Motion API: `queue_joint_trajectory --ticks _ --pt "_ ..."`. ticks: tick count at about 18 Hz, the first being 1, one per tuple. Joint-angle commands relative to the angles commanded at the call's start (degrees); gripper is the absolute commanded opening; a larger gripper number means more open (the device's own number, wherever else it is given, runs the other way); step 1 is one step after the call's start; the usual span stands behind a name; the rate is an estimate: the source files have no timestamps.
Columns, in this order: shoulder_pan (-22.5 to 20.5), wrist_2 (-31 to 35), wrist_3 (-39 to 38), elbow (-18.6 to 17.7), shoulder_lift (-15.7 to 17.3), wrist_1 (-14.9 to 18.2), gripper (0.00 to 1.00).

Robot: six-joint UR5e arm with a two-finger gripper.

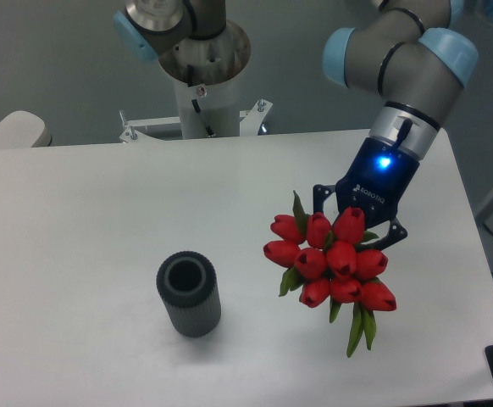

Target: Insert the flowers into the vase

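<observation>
The flowers, a tight bunch of red tulip buds with green leaves and stems, sit right of centre, buds toward the camera. My gripper comes down from the upper right with a blue light on its wrist. Its dark fingers show on both sides of the bunch, and the buds hide the fingertips, but it grips them. The vase, dark grey, ribbed and cylindrical, stands upright with an empty round mouth at lower centre-left, well to the left of the flowers.
A second grey robot arm with blue caps shows at the table's far edge. The white table ends close to the right of the gripper. A pale rounded object sits at the far left.
</observation>
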State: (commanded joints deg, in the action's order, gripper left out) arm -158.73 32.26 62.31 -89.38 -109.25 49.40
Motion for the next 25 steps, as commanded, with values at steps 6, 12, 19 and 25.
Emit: queue_joint_trajectory --ticks 6,12,19,25 --pt "0.1 0.0 -0.2 -0.5 0.0 -0.6 0.20" --pt "0.1 -0.1 -0.9 -0.5 0.0 -0.7 0.20" --pt "2.3 -0.1 -2.4 -0.8 0.2 -1.3 0.20" --pt "4.5 -1.0 -2.8 -0.5 0.0 -1.8 0.21"
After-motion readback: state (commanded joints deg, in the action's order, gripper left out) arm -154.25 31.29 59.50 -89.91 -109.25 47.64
